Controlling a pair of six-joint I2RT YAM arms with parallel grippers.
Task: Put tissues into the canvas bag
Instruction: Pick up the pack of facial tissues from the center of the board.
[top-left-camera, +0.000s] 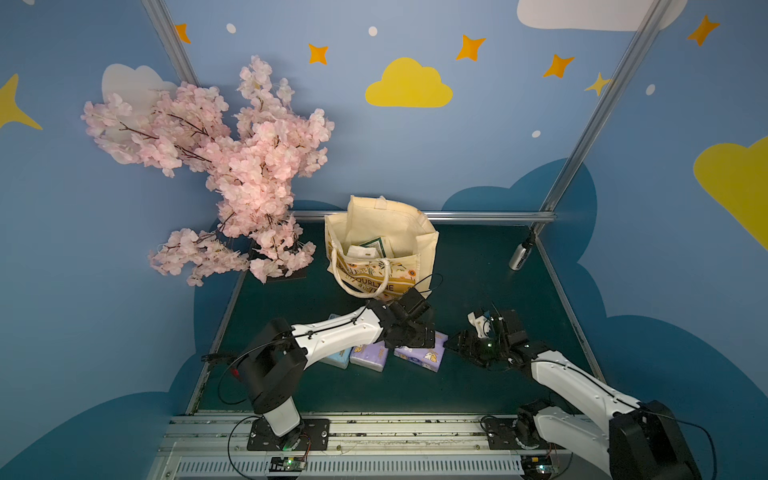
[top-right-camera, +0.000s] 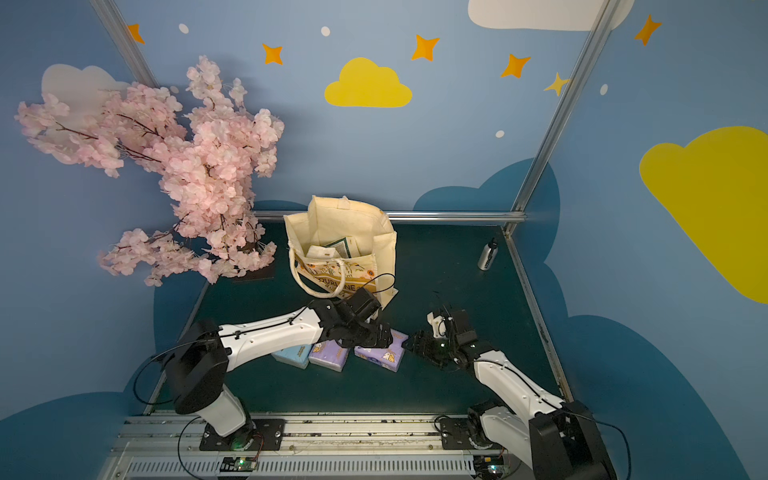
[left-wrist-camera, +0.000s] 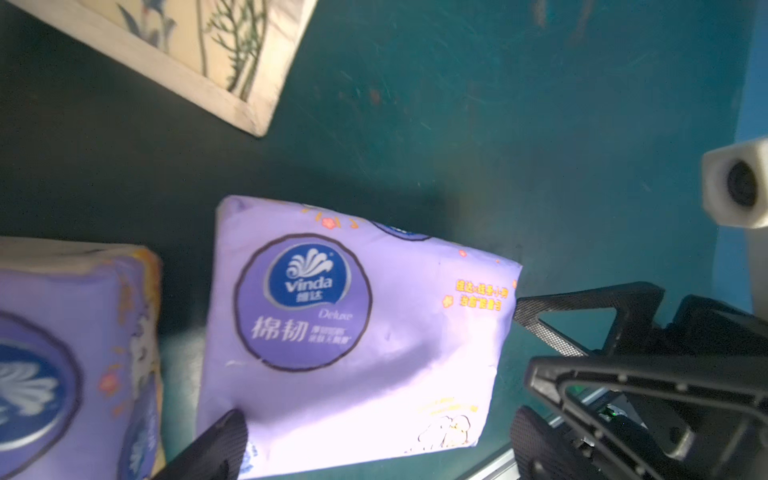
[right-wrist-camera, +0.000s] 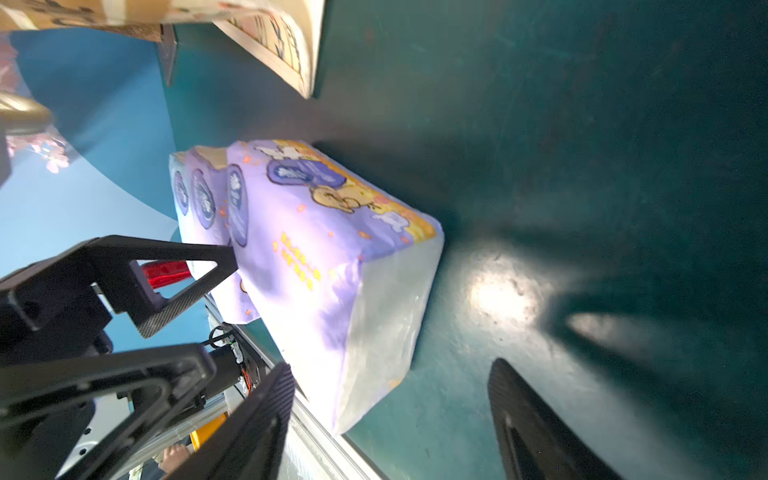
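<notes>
Bench: canvas bag upright and open, mid, toward back edge. Tissues in a row nearer the front edge. Left gripper spread wide over rightmost purple pack; right gripper spread, empty, at its end. Judgement: centre, squeeze short sides gently.

Row of tissue packs before the canvas bag.
The three lie side by side on the counter; blossom tree back left, bottle back right.

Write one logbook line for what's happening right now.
left gripper: open, over purple tissue pack | right gripper: open, at that pack's end | canvas bag: upright, items inside | loose: light blue pack, second purple pack
</notes>
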